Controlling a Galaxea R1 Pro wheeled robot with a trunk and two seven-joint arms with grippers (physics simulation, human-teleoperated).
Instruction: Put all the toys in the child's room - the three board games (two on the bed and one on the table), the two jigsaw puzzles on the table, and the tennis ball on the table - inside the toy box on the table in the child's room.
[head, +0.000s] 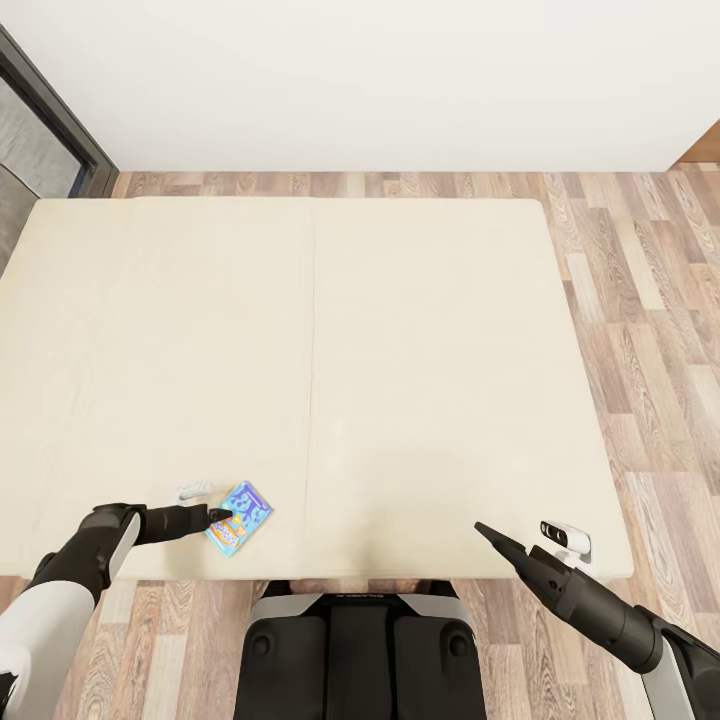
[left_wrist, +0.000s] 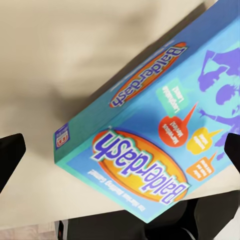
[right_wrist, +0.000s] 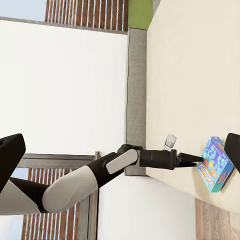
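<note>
On the bed (head: 420, 350), near its front edge, the blue game (head: 239, 517) lies flat, and your left claw (head: 220, 516) is right at its side with the fingers (left_wrist: 11, 155) spread wide, one on each side of the box's near end. Slide in so both fingers go around the box, then squeeze slowly so it doesn't slip or tip. Your right claw (head: 484, 531) hovers over the bed well apart from the game, holding nothing; I can't tell how wide it is.

The left arm (right_wrist: 100, 172) reaches across the beige bed (right_wrist: 195, 75), its left gripper (right_wrist: 192, 159) touching a blue board game (right_wrist: 216, 165) near the mattress edge.
</note>
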